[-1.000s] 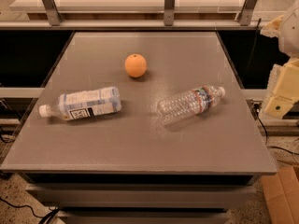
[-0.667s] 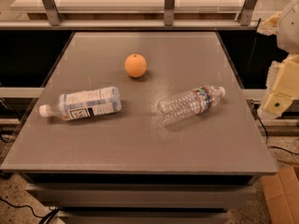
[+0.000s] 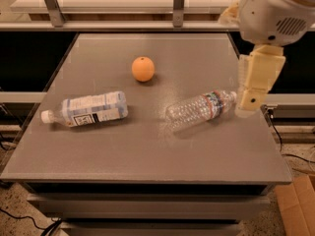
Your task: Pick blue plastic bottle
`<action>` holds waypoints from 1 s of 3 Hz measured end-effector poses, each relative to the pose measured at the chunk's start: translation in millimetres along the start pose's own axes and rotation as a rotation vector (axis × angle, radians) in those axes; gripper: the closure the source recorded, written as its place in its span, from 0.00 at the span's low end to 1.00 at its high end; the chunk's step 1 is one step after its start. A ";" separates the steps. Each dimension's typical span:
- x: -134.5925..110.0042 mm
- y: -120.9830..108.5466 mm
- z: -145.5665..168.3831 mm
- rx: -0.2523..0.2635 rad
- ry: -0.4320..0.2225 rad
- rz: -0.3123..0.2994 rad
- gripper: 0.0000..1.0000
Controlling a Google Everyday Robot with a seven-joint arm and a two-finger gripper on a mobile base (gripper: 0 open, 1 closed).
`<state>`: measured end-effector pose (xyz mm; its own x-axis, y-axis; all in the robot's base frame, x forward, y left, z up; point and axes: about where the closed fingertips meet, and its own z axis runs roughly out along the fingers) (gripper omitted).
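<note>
The blue plastic bottle (image 3: 91, 108) lies on its side at the left of the grey table (image 3: 147, 156), its white cap pointing left and its pale blue-and-white label facing up. My gripper (image 3: 251, 100) hangs from the white arm at the upper right, above the table's right edge. It is far to the right of the blue bottle and just beside the cap end of a clear ribbed bottle (image 3: 199, 109). It holds nothing that I can see.
The clear bottle lies on its side right of centre. An orange (image 3: 143, 69) sits toward the back middle. A metal rail with posts (image 3: 177, 6) runs behind the table. A cardboard box (image 3: 295, 205) stands on the floor at the lower right.
The arm and gripper have moved left, from beyond the right edge to over the table's right side, near the clear bottle's cap. The bottles and the orange have not moved.
</note>
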<state>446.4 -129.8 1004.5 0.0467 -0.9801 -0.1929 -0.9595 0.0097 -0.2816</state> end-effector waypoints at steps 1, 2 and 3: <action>-45.7 8.5 5.6 -0.026 -0.018 -0.137 0.00; -87.6 29.8 11.3 -0.060 -0.036 -0.279 0.00; -131.1 57.4 6.7 -0.063 -0.053 -0.425 0.00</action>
<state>387.0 0.5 1007.3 0.4545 -0.8825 -0.1209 -0.8666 -0.4067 -0.2892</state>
